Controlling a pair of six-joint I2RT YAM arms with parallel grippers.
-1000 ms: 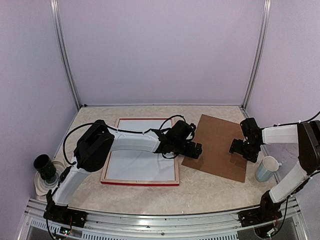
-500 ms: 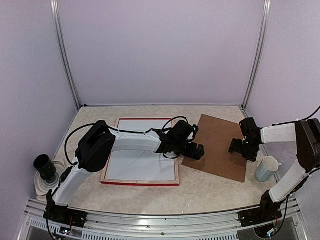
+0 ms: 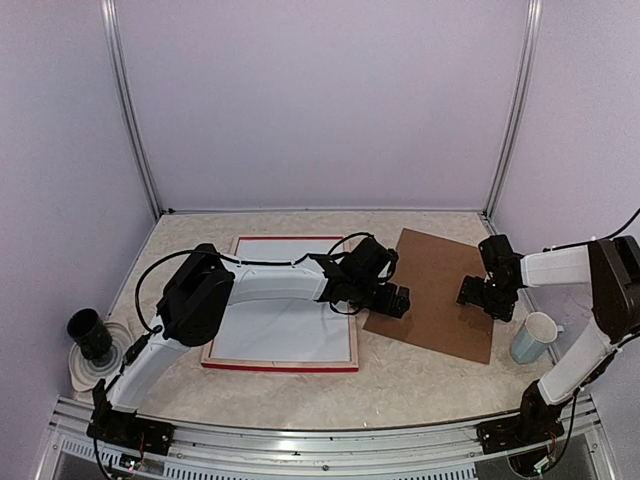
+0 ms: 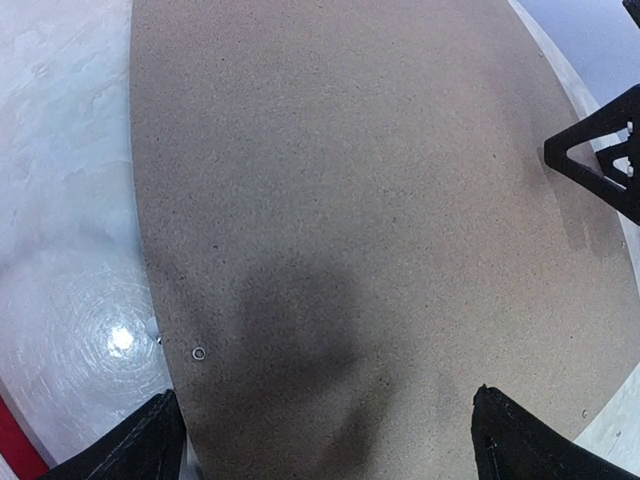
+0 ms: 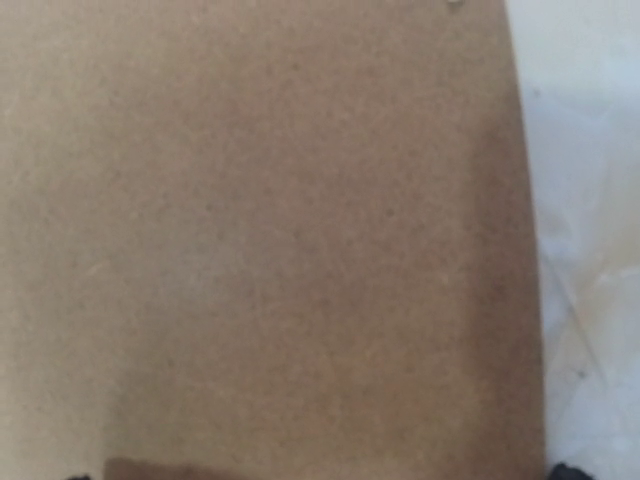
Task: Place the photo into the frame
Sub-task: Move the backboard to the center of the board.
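The left end effector [image 3: 394, 301] and right end effector [image 3: 487, 298] hung spread over opposite edges of the brown backing board [image 3: 435, 270], beside the red frame [image 3: 280, 366] on the table [image 3: 400, 390]; the photo was unseen. Lifting the board would likely need level, matched grips.

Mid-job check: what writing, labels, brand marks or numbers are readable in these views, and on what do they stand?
None readable in any view.
The flat brown backing board: bare, no marks.
The red rectangular picture frame and the white sheet inside it: blank.
The pale paper cup and the black cup: too small to show any print.
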